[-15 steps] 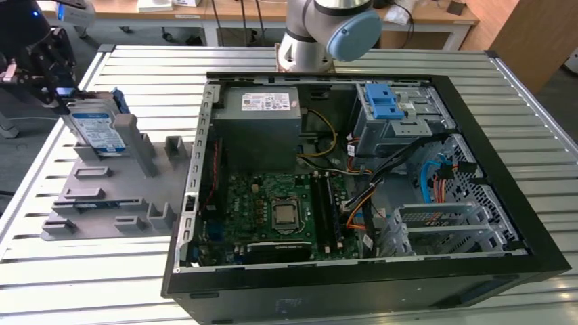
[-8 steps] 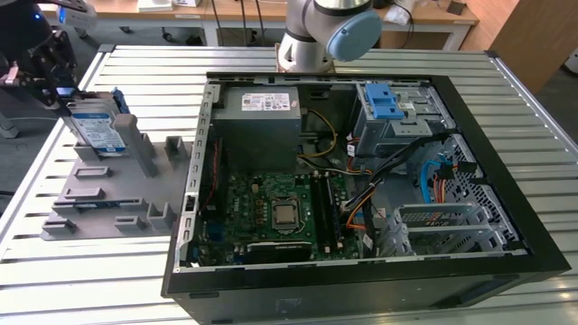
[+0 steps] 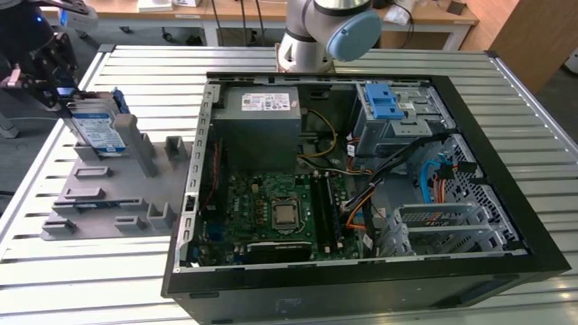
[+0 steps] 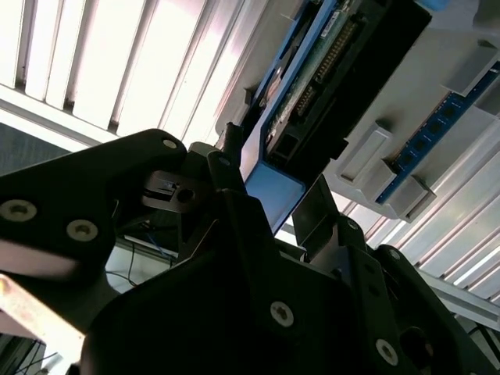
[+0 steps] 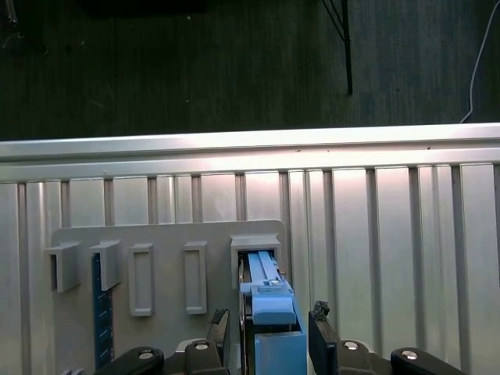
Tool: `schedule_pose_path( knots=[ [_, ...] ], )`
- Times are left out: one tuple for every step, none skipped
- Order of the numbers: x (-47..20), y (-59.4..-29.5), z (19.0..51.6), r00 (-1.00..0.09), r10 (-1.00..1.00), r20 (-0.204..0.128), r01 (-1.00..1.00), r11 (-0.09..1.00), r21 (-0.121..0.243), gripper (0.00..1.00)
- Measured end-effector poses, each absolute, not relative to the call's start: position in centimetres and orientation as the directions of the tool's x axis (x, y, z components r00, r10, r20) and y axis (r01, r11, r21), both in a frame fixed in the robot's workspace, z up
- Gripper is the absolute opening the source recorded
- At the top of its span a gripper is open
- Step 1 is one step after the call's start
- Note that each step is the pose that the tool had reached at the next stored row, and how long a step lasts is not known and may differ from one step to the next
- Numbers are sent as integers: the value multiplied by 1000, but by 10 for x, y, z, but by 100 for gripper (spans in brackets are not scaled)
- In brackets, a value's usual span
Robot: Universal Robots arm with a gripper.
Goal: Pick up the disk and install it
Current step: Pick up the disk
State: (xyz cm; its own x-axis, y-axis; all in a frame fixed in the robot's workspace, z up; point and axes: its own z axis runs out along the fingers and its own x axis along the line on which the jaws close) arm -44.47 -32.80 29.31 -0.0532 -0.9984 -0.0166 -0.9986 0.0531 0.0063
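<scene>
The disk (image 3: 95,128), silver with a white-and-blue label and a blue bracket, stands on edge in a slot of the grey holder plate (image 3: 108,196) at the exterior view's left. My gripper (image 3: 61,95) sits right above it. In the first wrist view the gripper (image 5: 269,340) straddles the disk's blue bracket end (image 5: 267,301), one finger (image 5: 220,336) on each side. In the second wrist view the gripper (image 4: 273,187) is not yet closed on the disk (image 4: 328,70). The disk's lower part is still in the slot.
The open computer case (image 3: 505,223) lies flat in the middle of the slatted metal table (image 3: 135,61). Inside are a grey cage with blue latches (image 3: 388,101), a grey metal box (image 3: 262,112), a motherboard and loose cables. A blue memory stick (image 5: 98,312) stands in the holder plate.
</scene>
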Motion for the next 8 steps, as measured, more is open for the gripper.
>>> schedule_pose_path(
  knots=[
    [-445,-328,293,-53,-998,-17,-999,53,6,52],
    [-445,-328,292,-51,-999,-16,-999,51,6,52],
    [-445,-328,292,-49,-999,-16,-999,48,6,52],
    [-445,-328,292,-46,-999,-16,-999,46,6,52],
    [-445,-328,291,-44,-999,-17,-999,44,6,52],
    [-445,-328,291,-42,-999,-17,-999,42,6,52],
    [-445,-328,290,-40,-999,-16,-999,40,6,52],
    [-445,-328,290,-39,-999,-16,-999,39,6,52]
  ],
)
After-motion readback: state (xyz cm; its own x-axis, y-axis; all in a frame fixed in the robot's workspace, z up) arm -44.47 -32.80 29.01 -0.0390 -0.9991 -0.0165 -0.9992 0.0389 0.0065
